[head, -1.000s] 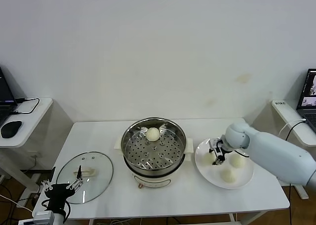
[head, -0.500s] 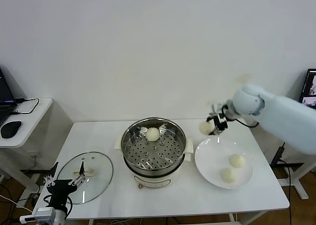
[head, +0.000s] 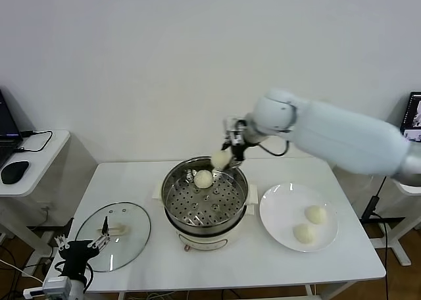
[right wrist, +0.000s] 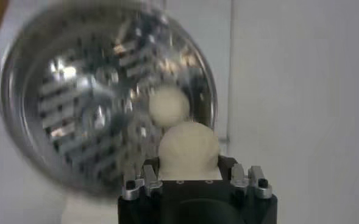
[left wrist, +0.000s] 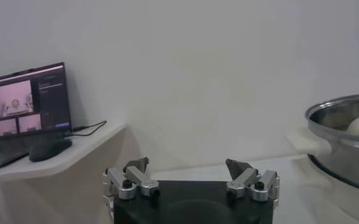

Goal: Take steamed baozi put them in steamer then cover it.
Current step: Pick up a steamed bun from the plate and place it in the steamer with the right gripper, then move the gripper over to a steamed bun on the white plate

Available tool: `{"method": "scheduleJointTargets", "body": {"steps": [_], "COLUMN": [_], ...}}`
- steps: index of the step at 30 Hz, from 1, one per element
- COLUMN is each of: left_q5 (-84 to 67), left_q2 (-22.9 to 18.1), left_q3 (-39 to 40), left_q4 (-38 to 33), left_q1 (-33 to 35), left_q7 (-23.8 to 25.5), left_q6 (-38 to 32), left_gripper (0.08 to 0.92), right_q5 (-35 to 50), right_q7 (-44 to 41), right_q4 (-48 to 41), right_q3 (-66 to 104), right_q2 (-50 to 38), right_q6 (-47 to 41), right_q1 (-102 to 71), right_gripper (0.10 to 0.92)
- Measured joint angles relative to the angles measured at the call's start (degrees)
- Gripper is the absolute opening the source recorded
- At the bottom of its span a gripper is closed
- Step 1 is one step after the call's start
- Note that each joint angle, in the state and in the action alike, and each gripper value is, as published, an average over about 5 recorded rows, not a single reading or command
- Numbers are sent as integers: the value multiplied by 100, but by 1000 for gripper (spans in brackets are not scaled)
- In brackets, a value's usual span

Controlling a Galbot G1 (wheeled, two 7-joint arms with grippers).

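Observation:
My right gripper [head: 228,154] is shut on a cream-white baozi [head: 220,159] and holds it above the far rim of the steamer [head: 205,198]. In the right wrist view the held baozi [right wrist: 188,150] sits between the fingers, over the steel pot's edge [right wrist: 21,79]. One baozi [head: 204,178] lies on the perforated tray at the far side; it also shows in the right wrist view [right wrist: 169,107]. Two baozi [head: 316,214] [head: 303,233] lie on the white plate [head: 279,211]. My left gripper [head: 82,249] is open and empty, low at the table's front left corner.
The glass lid [head: 113,236] with its cream handle lies flat on the table left of the steamer. A side desk with a laptop [left wrist: 27,106] and a mouse [head: 14,172] stands at the left. Another laptop [head: 412,125] is at the right.
My right gripper lifted a baozi off the plate and carried it left, from beside the plate to above the steamer's far rim. The left arm barely moved.

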Motion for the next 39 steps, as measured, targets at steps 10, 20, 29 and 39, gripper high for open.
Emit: {"method": "scheduleJointTargets", "body": {"steps": [10,20,29,39], "left_q5": [-1,-1,0,0], "left_q2": [-40,-60,-62,14], "left_q3": [11,21,57,89], "left_q4": [57,61,81,107], "left_q1": [-26,-45,-76,-149], "left_q7": [0,1,7,30], "left_q6": [-17,-21,-20,2], "left_gripper": [823,823,823,823], "right_q5": [199,64,-12,-156], "right_q7": [381,506,475,-105], "right_q4": [-367,-609,-555,32], "right_q3": [-197,-291,-293,-244], "right_q2": [872,1224,1198,395], "right_q6": [-392,-545,-597,-488], "right_q1": [-338,-674,-712,-112], "right_gripper": [601,602,735,822]}}
